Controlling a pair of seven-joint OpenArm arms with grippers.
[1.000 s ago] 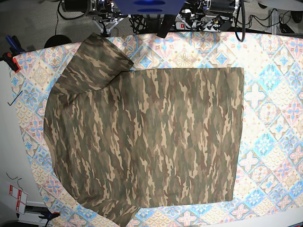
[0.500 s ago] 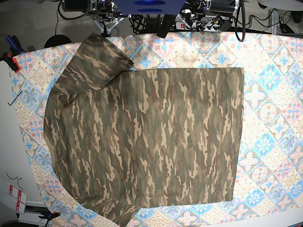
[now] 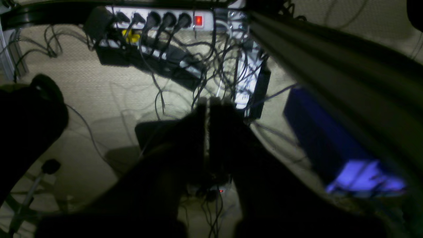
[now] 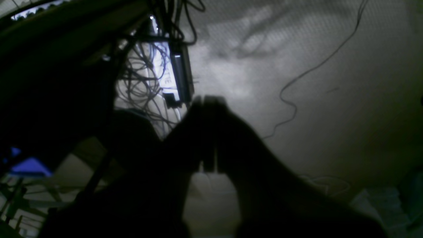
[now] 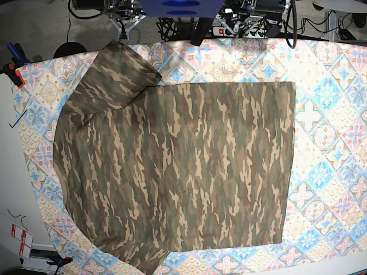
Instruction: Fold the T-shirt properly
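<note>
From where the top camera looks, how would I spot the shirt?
Find the table under the pastel blue-pink tablecloth. Spread flat across its middle lies the T-shirt, one sleeve angling toward the upper left corner. Its brown, tan and olive camouflage sets it apart from the tiled pattern around it.

T-shirt [image 5: 178, 166] lies flat on tablecloth [image 5: 327, 114], which covers counter [image 5: 8, 166]. One sleeve [image 5: 114, 74] reaches toward rear left; hem edge toward right. Power strip [image 5: 241, 28] behind counter.
</note>
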